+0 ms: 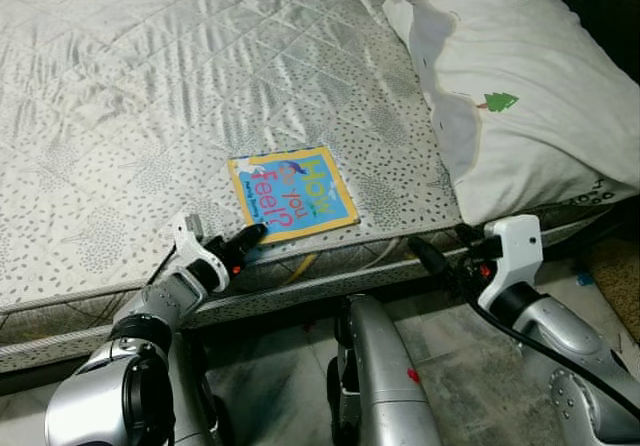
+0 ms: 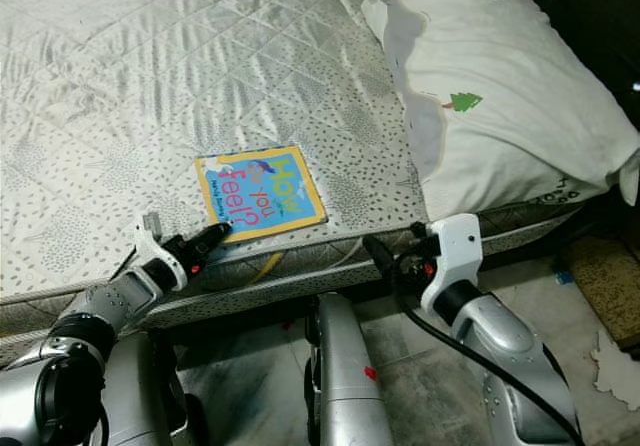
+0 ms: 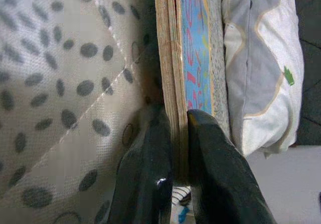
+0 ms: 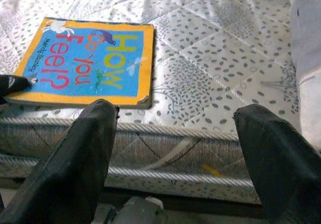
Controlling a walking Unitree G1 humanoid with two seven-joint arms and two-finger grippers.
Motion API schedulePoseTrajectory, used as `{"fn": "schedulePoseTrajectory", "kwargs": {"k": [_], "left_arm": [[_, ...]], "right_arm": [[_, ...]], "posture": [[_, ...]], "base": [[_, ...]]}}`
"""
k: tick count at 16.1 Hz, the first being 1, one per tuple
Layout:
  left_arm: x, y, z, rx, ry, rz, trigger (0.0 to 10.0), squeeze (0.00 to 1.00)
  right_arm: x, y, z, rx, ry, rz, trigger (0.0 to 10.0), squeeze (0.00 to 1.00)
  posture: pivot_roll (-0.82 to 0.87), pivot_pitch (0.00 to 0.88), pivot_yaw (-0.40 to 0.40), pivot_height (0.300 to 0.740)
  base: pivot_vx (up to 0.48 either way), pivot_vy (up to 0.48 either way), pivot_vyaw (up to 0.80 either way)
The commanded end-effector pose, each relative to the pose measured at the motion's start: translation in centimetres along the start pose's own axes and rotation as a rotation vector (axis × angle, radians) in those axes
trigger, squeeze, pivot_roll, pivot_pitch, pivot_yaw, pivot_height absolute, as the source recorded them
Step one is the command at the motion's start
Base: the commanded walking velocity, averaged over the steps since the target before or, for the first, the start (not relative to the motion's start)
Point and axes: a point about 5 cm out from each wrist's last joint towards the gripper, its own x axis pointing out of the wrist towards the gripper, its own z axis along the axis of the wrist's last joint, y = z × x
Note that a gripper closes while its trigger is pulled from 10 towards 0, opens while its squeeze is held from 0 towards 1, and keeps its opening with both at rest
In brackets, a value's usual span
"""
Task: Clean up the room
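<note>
A thick board book (image 1: 292, 194) with a yellow border and a blue cover reading "How do you feel?" lies flat on the quilted mattress (image 1: 150, 86), close to its near edge. My left gripper (image 1: 255, 234) reaches up from below to the book's near left corner. In the left wrist view its two black fingers (image 3: 150, 153) sit one on each side of the book's edge (image 3: 175, 83), shut on it. My right gripper (image 1: 420, 251) hovers above the mattress edge to the right of the book, open and holding nothing (image 4: 175, 113).
A large white pillow (image 1: 520, 76) with a small green tree print lies at the right end of the bed and overhangs the edge. The bed frame (image 1: 330, 286) runs below the mattress. Grey floor (image 1: 470, 386) lies under me.
</note>
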Motion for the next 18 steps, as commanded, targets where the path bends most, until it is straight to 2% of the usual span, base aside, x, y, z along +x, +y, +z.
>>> {"fn": "schedulePoseTrajectory", "kwargs": {"k": [1, 3, 4, 6, 7, 10, 11, 14, 18], "left_arm": [[-1.0, 1.2, 0.4, 0.076, -0.01, 0.077, 0.0, 0.0], [-1.7, 1.4, 2.2, 0.159, -0.088, 0.111, 0.0, 0.0], [-2.4, 1.6, 3.4, 0.245, -0.156, 0.139, 0.0, 0.0], [-3.8, 1.7, 4.5, 0.36, -0.247, 0.191, 0.0, 0.0], [-5.2, 1.1, 4.0, 0.436, -0.343, 0.228, 0.0, 0.0], [-6.7, 0.3, 3.0, 0.473, -0.435, 0.265, 0.0, 0.0], [-7.9, -0.1, 2.2, 0.558, -0.482, 0.29, 0.0, 0.0], [-9.2, -0.3, 0.9, 0.552, -0.476, 0.335, 0.0, 0.0], [-8.2, -1.3, 0.8, 0.574, -0.466, 0.317, 0.0, 0.0]], "right_arm": [[0.1, -0.2, -0.3, 0.008, -0.004, -0.028, 10.0, 0.0], [0.9, 0.0, -0.3, 0.043, -0.032, -0.049, 10.0, 0.0], [1.4, 0.2, -0.4, 0.082, -0.042, -0.068, 10.0, 0.0], [2.7, 1.9, -1.5, 0.063, 0.04, -0.029, 10.0, 0.0], [3.7, 3.5, -1.4, 0.088, -0.013, 0.003, 10.0, 0.0], [4.9, 4.0, -1.5, 0.129, -0.054, -0.035, 10.0, 0.0], [5.5, 4.1, -1.1, 0.149, -0.086, -0.056, 10.0, 0.0], [6.5, 3.4, 0.0, 0.176, -0.164, -0.112, 10.0, 0.0], [7.2, 2.6, 0.7, 0.229, -0.224, -0.16, 10.0, 0.0]], "posture": [[-0.23, 0.193, -0.07, 0.533], [-0.19, 0.159, -0.053, 0.533], [-0.17, 0.146, -0.043, 0.533], [-0.12, 0.109, -0.016, 0.533], [-0.08, 0.079, -0.002, 0.533], [-0.04, 0.043, 0.016, 0.533], [-0.03, 0.023, 0.024, 0.533], [-0.01, 0.0, 0.042, 0.533], [-0.02, 0.0, 0.047, 0.533]], "base": [[0.0, 0.0, 0.0], [0.0, 0.0, 0.0], [0.0, 0.0, 0.0], [0.0, 0.0, 0.0], [0.0, 0.0, 0.0], [0.0, 0.0, 0.0], [0.0, 0.0, 0.0], [0.0, 0.0, 0.0], [0.0, 0.0, 0.0]]}}
